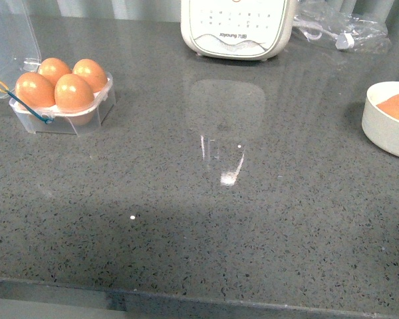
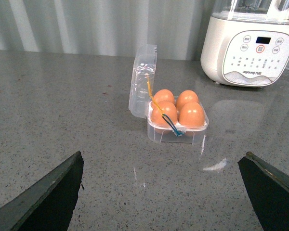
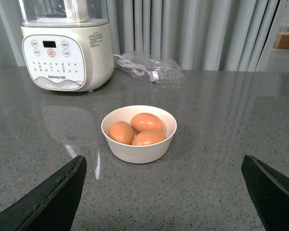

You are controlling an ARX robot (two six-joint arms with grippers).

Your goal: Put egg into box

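Box (image 1: 88, 120) with four eggs (image 1: 74, 92)

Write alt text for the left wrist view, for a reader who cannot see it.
A clear plastic box with its lid standing open holds four brown eggs, one in every slot, on a grey speckled counter. A white kitchen appliance stands beyond it, and the open left gripper hangs empty in the foreground, apart from the box.

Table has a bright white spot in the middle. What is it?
Front view: it is glare, light bouncing off the polished table, below a faint mirror image of the white machine. Left wrist view: a similar streak near the egg box. Right wrist view: a thin streak near the bowl.
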